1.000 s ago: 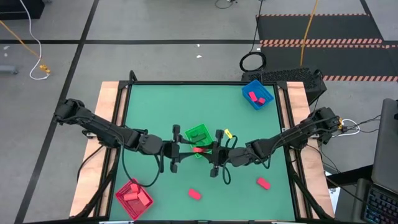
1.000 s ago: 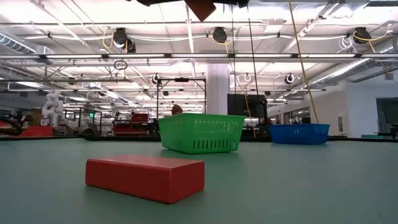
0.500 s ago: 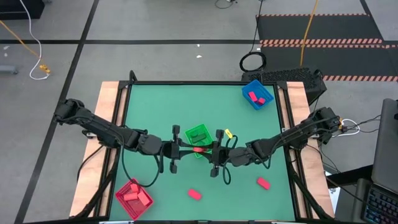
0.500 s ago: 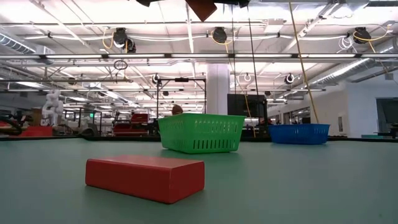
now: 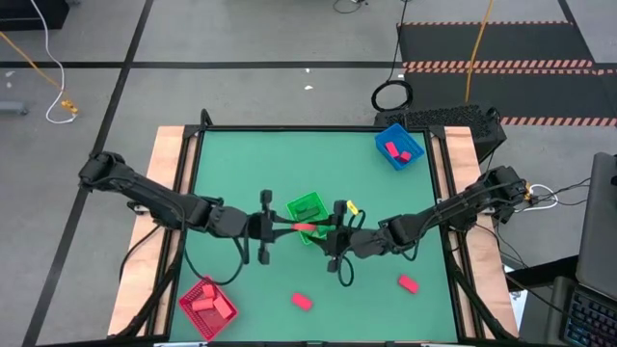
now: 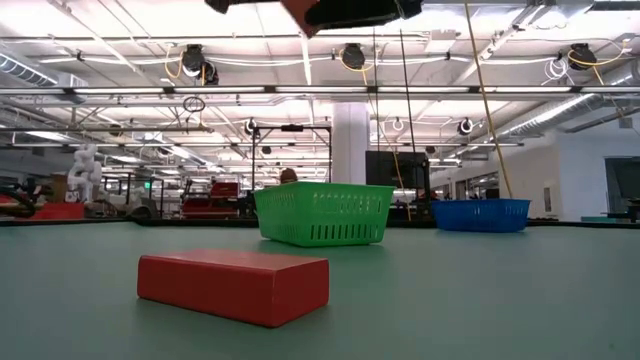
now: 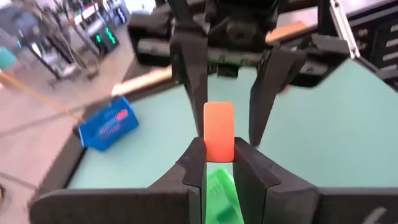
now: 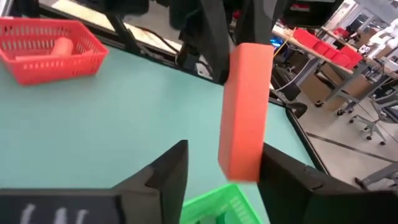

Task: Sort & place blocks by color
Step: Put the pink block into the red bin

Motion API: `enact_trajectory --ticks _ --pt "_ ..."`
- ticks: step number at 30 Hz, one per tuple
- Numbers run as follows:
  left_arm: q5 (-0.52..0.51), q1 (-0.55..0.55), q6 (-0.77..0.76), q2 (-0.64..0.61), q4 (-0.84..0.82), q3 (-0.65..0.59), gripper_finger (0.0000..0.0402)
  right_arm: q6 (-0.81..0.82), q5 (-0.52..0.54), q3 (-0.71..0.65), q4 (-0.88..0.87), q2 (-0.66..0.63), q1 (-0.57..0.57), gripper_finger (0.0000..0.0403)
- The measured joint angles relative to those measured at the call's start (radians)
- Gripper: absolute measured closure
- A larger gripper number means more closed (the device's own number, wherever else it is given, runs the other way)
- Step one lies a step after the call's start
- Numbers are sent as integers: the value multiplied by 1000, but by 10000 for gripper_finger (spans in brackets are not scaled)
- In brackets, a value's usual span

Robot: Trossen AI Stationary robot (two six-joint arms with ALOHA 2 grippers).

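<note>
Above green bin (image 5: 307, 208), left end effector (image 7: 219, 163) pinching red block (image 7: 219, 131), long axis toward parted right end effector (image 8: 222, 163)

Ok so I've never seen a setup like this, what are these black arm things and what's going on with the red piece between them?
Those are two robot arms at a green table, sorting small blocks by colour into bins. One picture looks straight down, one sits at table level, and two come from cameras on the arms' wrists.

Over the green bin in the middle, the arms meet. The left gripper has its fingers shut on a red block; the right gripper has its fingers open on either side of it, so this looks like a handover.

A red bin and a blue bin both contain red blocks. Two more red blocks lie loose on the table.
</note>
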Motion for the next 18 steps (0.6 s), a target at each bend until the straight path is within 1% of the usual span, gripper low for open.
enact_trajectory --ticks 3,6,10,14,15,18 --pt "-15 -19 -87 -32 -110 0 352 -1 -3 0 -43 0 1 211" --pt "-20 -68 -190 -57 -218 0 352 -3 -5 0 -85 0 2 197" --pt "-3 -179 -343 -85 -320 0 352 -14 -3 0 -120 0 2 186" --pt "3 -303 -560 -91 -368 0 352 -49 -3 0 -119 0 2 184" --pt "18 -334 -621 -90 -374 0 352 -56 -3 0 -119 0 2 184" --pt "106 -420 -796 -89 -354 0 352 -60 -2 0 -119 0 2 187"
